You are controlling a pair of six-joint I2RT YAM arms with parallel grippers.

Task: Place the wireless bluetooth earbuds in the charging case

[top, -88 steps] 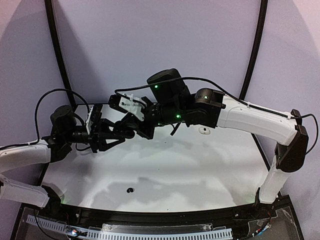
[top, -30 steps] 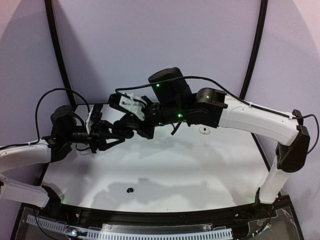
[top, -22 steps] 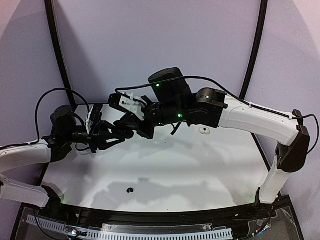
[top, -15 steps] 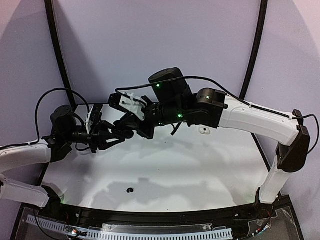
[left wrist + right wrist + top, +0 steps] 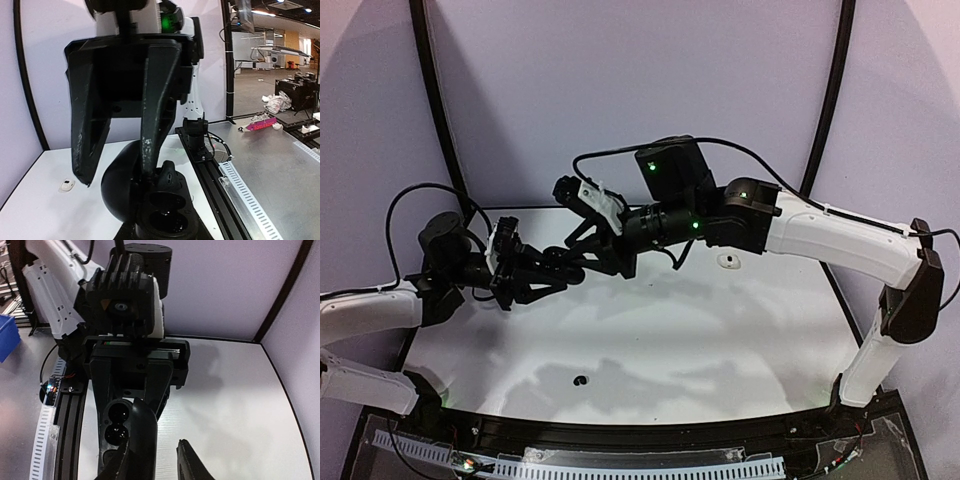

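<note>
My left gripper point(image 5: 556, 273) is shut on an open black charging case point(image 5: 165, 220), held above the table, lid point(image 5: 116, 189) swung back. The case shows two round sockets in the right wrist view point(image 5: 112, 427). A black earbud point(image 5: 170, 176) sits at the case's far rim, touching it; I cannot tell if it is seated. My right gripper point(image 5: 158, 423) is open, and its fingers point(image 5: 155, 100) hang over the case, one tip beside the earbud. A small white object point(image 5: 726, 261) and a black earbud point(image 5: 581, 380) lie on the table.
The white table point(image 5: 720, 340) has a black rail point(image 5: 215, 170) along its near edge. The small white object on the table also shows in the left wrist view point(image 5: 66, 185). Purple walls and black poles point(image 5: 830, 90) stand behind. Both arms meet at the back left.
The right gripper has opened and its wrist has lifted and turned above the case. The left gripper with the case has shifted slightly left.
</note>
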